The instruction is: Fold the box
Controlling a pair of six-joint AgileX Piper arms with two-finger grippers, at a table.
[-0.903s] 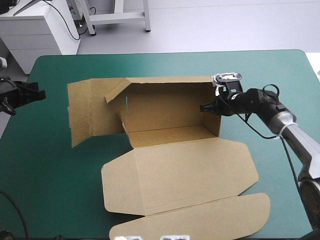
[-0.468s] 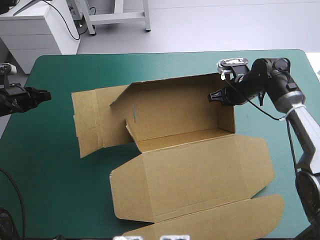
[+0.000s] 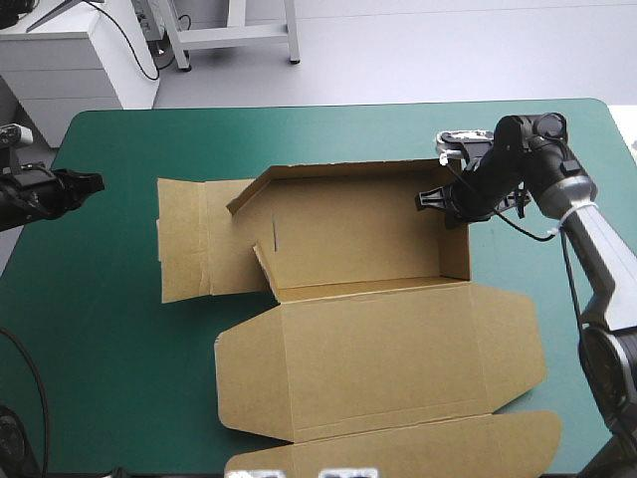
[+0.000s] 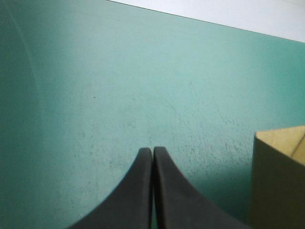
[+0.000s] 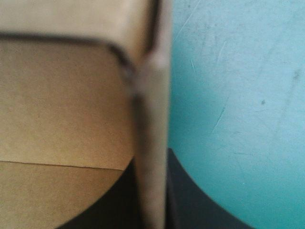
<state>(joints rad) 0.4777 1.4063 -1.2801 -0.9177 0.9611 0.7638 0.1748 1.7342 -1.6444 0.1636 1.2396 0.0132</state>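
Brown board is spread across the middle of the worktop [image 3: 109, 398]. The box [image 3: 368, 339] is seen half raised: its back wall and right wall are standing, its wide lid is laid flat toward the near edge, and a left flap sticks out above the teal-green cover [image 3: 299, 129]. The right wall is pinched by the right gripper [image 3: 426, 199] close to the far corner. In the right wrist view the wall's edge is seen running straight up between the black fingers [image 5: 193, 205], one inside the box, the other outside over the cover, and they are all but closed on the board. The left gripper [image 3: 92, 185] is held well apart from the box, out by the worktop's left edge. Its fingers [image 4: 138, 191] are pressed together into one pointed arch, with cover stretching ahead of them. A corner of the box's board is caught off to one side of those fingers.
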